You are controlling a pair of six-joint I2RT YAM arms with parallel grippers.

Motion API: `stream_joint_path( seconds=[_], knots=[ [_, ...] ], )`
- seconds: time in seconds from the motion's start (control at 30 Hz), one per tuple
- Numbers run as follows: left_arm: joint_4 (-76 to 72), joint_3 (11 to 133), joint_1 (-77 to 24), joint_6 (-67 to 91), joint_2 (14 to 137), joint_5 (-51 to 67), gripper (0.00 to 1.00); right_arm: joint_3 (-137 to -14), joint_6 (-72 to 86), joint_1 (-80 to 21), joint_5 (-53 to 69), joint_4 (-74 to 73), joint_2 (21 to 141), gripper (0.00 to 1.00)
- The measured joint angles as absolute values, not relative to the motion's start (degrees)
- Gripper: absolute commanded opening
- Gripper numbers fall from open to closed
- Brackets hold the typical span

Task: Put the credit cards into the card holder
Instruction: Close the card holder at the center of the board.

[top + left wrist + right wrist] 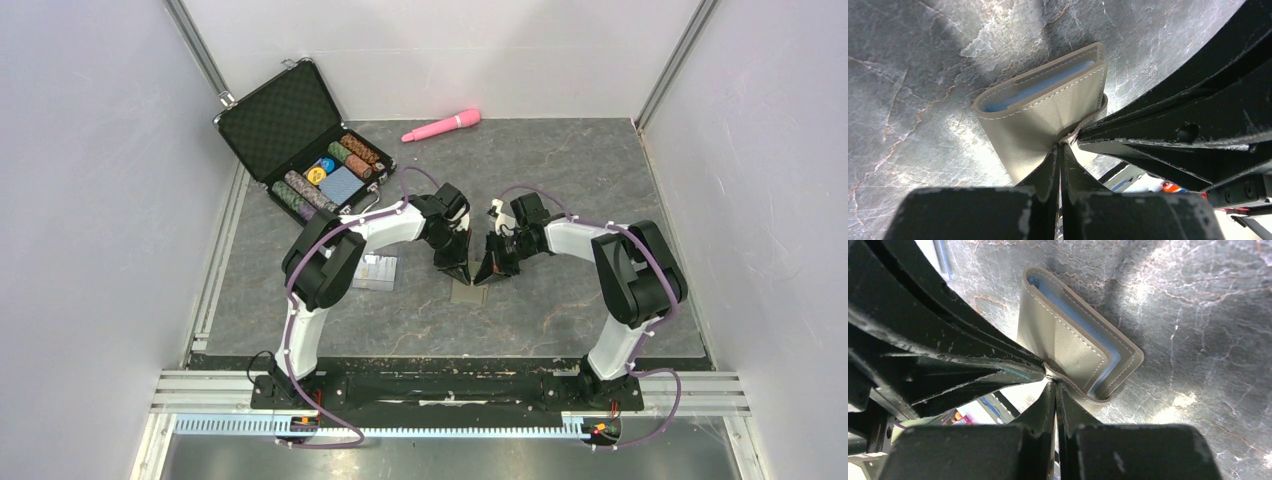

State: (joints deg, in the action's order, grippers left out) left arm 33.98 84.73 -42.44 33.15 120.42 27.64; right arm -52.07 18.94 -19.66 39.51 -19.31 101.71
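The khaki card holder [468,294] lies folded on the dark marbled table between the two arms. Its light-blue lining shows along the edge in the left wrist view [1038,110] and the right wrist view [1068,345]. My left gripper [462,270] [1062,146] and right gripper [487,272] [1054,382] are both shut. Their tips meet at the holder's snap tab [1083,392]. I cannot tell whether either one pinches the tab. The pale credit cards [378,270] lie flat to the left, partly under the left arm.
An open black case [290,120] with poker chips and a blue deck [340,185] stands at the back left. A pink wand-shaped object [440,125] lies by the back wall. White walls close in on three sides.
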Motion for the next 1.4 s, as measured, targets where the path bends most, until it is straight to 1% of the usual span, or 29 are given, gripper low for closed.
stream_joint_path(
  seconds=[0.3,0.57,0.8,1.4],
  knots=[
    [35.09,85.71,-42.46,33.06,120.97,27.62,0.02,-53.76,19.73,-19.66,39.66,-21.45,103.09,0.00],
    [35.03,85.76,-42.46,32.95,120.81,27.59,0.02,-50.70,16.93,-20.16,38.22,-16.80,98.56,0.00],
    [35.05,85.89,-42.50,32.95,120.57,27.27,0.02,-50.65,16.80,-19.99,37.17,-13.04,96.64,0.00],
    [33.54,85.89,-42.50,33.01,118.78,26.39,0.02,-49.56,16.53,-19.99,37.65,-12.49,93.78,0.00]
  ],
)
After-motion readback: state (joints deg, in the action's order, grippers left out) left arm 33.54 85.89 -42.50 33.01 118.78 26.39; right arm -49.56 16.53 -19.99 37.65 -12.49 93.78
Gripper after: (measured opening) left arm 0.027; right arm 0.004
